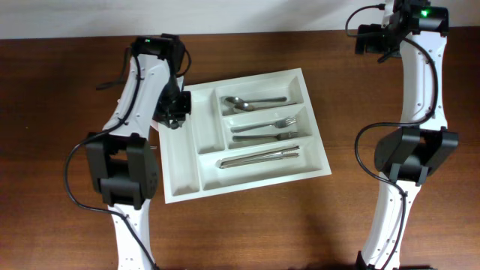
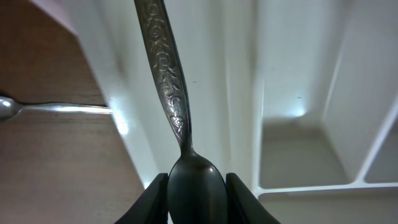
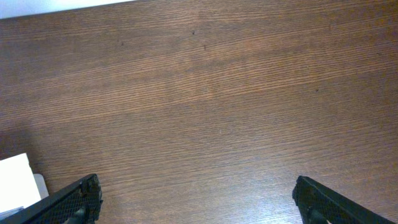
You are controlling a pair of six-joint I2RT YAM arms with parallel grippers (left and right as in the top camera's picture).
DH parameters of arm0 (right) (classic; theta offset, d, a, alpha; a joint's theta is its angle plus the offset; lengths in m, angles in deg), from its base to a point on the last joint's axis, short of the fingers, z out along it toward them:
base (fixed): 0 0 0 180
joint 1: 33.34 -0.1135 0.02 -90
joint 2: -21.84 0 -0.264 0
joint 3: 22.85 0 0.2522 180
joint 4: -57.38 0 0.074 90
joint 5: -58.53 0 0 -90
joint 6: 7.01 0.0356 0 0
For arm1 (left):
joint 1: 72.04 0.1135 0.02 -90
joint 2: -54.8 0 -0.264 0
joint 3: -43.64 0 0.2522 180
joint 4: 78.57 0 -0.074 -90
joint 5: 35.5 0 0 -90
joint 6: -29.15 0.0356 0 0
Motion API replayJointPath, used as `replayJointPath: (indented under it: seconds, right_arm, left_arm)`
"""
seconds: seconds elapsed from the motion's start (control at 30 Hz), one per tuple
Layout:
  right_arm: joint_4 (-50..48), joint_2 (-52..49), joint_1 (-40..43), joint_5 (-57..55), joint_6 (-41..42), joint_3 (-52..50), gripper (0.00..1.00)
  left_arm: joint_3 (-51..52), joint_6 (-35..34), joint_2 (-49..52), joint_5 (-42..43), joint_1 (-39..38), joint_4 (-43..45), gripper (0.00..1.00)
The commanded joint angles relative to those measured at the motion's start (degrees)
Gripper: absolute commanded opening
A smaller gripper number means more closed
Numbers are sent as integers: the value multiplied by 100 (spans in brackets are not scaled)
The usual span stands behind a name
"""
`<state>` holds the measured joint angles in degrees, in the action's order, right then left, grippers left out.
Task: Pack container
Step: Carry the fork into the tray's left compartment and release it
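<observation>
Container (image 1: 180,169): white tray, mid-table (image 1: 300,225), slightly skewed. Long compartments hold spoons (image 1: 255,101), forks (image 1: 262,129), knives (image 1: 259,157). Left gripper (image 2: 196,193) above the tray's upper-left corner, jaws clamped on the bowl of an ornate-handled spoon (image 2: 166,81). Right gripper (image 3: 199,202) over bare wood, well apart, jaws wide apart, holding nothing.

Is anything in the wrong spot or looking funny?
Yes. One thin silver utensil lies on the table outside the container, beside its edge, while other cutlery sits sorted inside. The left tool pinches a spoon by its bowl.
</observation>
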<state>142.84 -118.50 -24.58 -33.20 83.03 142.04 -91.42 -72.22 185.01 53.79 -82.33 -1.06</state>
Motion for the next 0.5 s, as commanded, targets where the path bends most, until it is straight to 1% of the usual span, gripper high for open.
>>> replayJointPath:
  seconds: [0.0, 0.03, 0.07, 0.1, 0.33, 0.47]
  right_arm:
    - [-13, 35, -11, -90, 48, 81, 99]
    - [-13, 35, -11, -90, 48, 81, 99]
    - [-13, 35, -11, -90, 48, 81, 99]
    - [-13, 35, -11, -90, 48, 81, 99]
    - [-13, 35, -11, -90, 48, 81, 99]
    - [-13, 35, -11, -90, 48, 81, 99]
  left_arm:
    - [-61, -74, 28, -63, -83, 17, 37]
    - [-61, -74, 28, -63, -81, 15, 44]
    - [-61, -74, 28, -66, -81, 13, 49]
    - [-61, -74, 28, -74, -81, 13, 50]
    - [-63, -76, 28, -411, -63, 42, 51]
    - [-63, -175, 28, -645, 114, 131, 50]
